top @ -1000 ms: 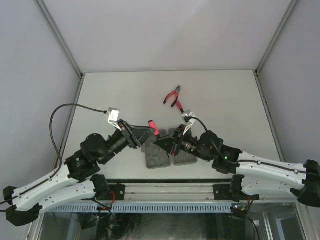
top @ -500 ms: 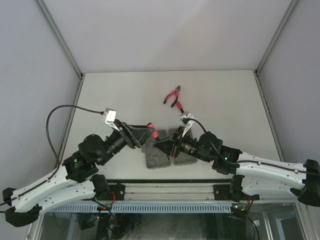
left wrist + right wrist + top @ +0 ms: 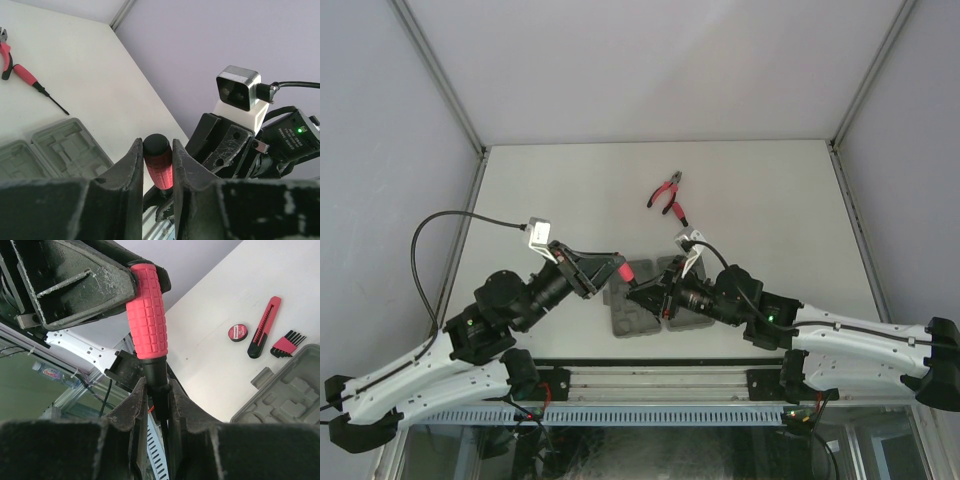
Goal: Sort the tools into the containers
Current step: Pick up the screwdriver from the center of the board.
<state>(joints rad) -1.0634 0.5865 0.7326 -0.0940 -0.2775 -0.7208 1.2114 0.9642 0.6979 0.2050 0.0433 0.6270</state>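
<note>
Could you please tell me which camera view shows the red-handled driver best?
Right wrist: the red-handled driver fills it, ribbed handle and black neck clear. Left wrist shows only its black-capped end; top external, a red speck.

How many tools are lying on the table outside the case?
5: pliers and thin screwdriver beyond the case; round disc, red-black cutter and comb-like piece near it. A sixth, the red driver, is held by left gripper and right gripper. Arms may hide more.
</note>
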